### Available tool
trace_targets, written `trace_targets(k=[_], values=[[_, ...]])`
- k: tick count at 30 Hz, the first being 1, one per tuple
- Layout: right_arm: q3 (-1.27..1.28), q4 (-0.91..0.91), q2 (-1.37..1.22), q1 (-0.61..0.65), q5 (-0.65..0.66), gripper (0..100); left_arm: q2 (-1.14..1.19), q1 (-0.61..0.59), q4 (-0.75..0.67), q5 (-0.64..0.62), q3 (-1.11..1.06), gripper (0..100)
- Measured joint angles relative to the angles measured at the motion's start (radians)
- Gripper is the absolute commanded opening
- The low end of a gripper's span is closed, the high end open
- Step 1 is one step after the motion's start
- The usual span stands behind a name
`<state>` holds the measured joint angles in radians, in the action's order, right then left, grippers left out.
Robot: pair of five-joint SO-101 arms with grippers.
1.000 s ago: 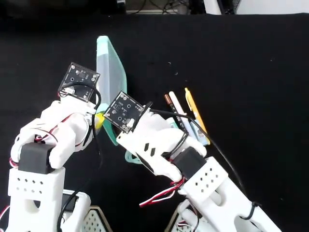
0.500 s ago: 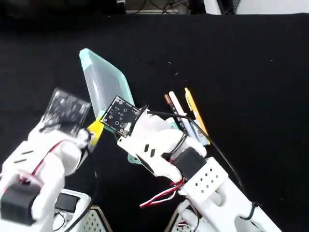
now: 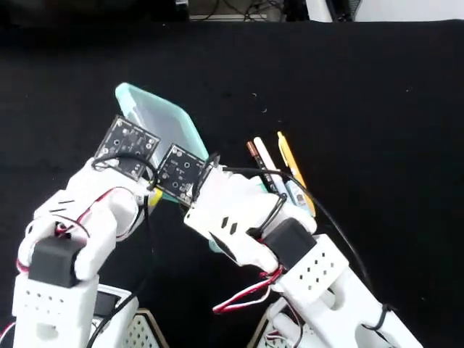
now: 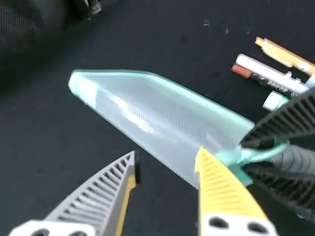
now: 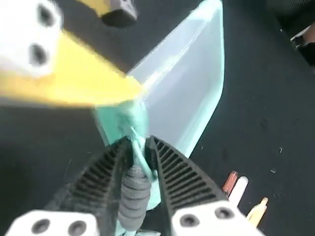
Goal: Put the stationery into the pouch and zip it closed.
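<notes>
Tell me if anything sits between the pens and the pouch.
The right arm itself: the right pincer grips the pouch by its end, and the arm's wrist lies between the pouch and the pens. A small white-and-green item also shows between them.

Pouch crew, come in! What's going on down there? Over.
Right gripper shut on pouch end. Left gripper open beside it. Pens on the table, outside pouch. Nothing blocking.

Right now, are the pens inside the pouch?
No, the pens lie out on the black table, apart from the see-through pouch.
</notes>
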<state>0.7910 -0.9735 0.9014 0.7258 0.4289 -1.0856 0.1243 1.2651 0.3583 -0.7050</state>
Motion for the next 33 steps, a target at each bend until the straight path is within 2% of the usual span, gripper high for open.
trace_targets(k=[11,17,25,33], values=[[0.002,0.051,-0.002,0.0,0.002,1.2,0.003,-0.006,-0.012,0.0,-0.038,21],[-0.005,0.106,-0.002,0.0,-0.124,1.2,0.006,-0.018,-0.014,-0.008,-0.058,21],[-0.003,0.17,-0.002,0.0,-0.176,1.2,0.008,-0.048,-0.046,-0.198,-0.058,21],[0.049,0.287,-0.002,0.0,-0.176,1.2,-0.052,-0.055,0.017,-0.226,-0.021,21]])
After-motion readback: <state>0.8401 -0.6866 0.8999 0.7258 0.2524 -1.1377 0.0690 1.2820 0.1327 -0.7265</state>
